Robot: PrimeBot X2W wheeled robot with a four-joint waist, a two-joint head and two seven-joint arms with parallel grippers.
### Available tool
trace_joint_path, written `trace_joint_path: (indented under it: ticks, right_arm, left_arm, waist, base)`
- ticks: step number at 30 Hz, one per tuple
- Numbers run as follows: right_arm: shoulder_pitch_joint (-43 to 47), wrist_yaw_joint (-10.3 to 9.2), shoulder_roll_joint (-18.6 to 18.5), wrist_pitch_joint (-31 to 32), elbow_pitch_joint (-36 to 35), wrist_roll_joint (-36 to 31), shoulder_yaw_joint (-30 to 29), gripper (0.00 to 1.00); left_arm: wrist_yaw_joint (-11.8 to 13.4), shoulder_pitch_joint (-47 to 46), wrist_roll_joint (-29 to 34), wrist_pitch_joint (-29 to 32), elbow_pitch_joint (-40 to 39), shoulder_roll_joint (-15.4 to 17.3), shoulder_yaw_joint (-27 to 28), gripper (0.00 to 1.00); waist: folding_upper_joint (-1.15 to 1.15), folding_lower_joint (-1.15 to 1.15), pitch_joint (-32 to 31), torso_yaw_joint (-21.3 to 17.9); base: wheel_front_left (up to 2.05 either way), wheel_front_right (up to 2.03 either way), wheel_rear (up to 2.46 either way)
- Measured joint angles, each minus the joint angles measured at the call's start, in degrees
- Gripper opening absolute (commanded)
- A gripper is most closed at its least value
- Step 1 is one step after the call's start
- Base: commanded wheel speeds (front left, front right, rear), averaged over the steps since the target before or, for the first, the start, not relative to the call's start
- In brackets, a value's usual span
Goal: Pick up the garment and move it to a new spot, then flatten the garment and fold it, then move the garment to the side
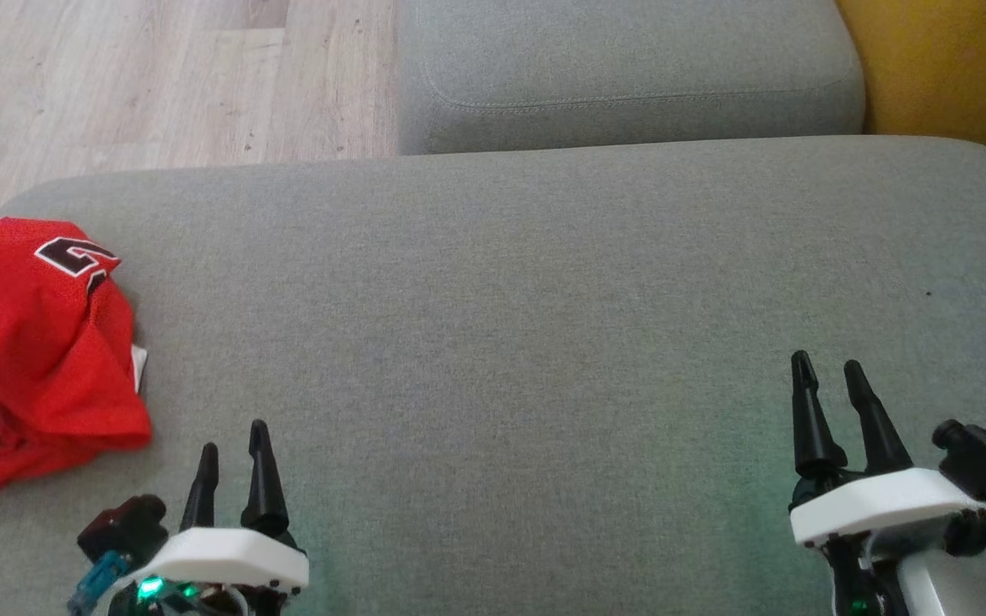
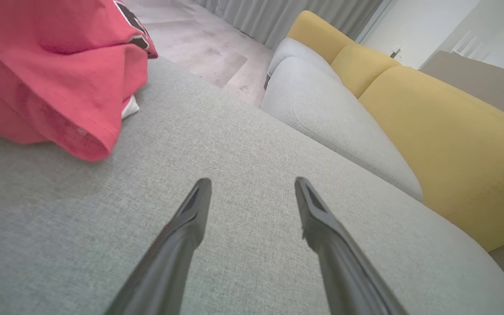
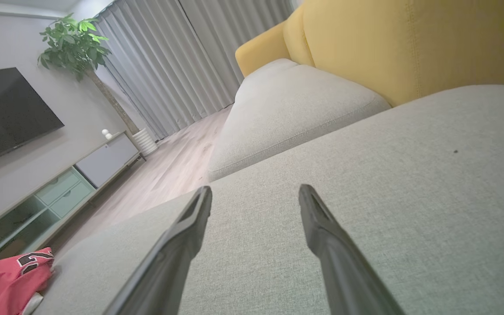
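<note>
Garment: red jersey (image 1: pixel 35 342), seen crumpled just left of the left gripper (image 1: pixel 234 435), untouched.
Writing: black, white-edged numeral (image 1: pixel 78 255) (folded over, unreadable).
Grippers: left gripper and right gripper (image 1: pixel 826 359) are spread wide, empty.
Surface: grey sofa cushion (image 1: pixel 501 299); wood floor (image 1: pixel 159 77) beyond the fingertips.

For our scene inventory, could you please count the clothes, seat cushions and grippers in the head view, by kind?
Red garment: 1
Grey seat cushions: 2 (near cushion, far cushion)
Grippers, jaws open: 2 (left gripper, right gripper)
Total: 5
</note>
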Motion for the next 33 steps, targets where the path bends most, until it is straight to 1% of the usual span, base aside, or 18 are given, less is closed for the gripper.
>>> trace_joint_path:
  ticks: [2, 18, 33]
  right_arm:
    - [0.0, 0.0, -0.02, -0.66, -0.1, -2.22, 0.25, 1.0]
    - [0.02, 0.01, -0.32, -3.46, -1.48, -13.67, 0.88, 1.0]
    - [0.18, 0.01, -0.4, -5.92, -2.04, -21.29, 0.6, 1.0]
  left_arm:
    - [0.34, 0.0, 2.2, -0.43, -0.04, 0.27, -0.21, 1.0]
    - [0.9, 0.04, 13.22, -3.26, 0.35, 1.34, -1.89, 1.0]
    - [0.9, 0.25, 22.25, -5.7, 2.12, 2.25, -2.99, 1.0]
  waist:
    - [0.0, 0.0, 0.0, 0.02]
    - [0.0, 0.0, -0.3, 0.03]
    - [0.0, 0.0, -1.0, 0.18]
  base:
    - [0.0, 0.0, 0.0]
    - [0.0, 0.0, 0.0]
    - [0.0, 0.0, 0.0]
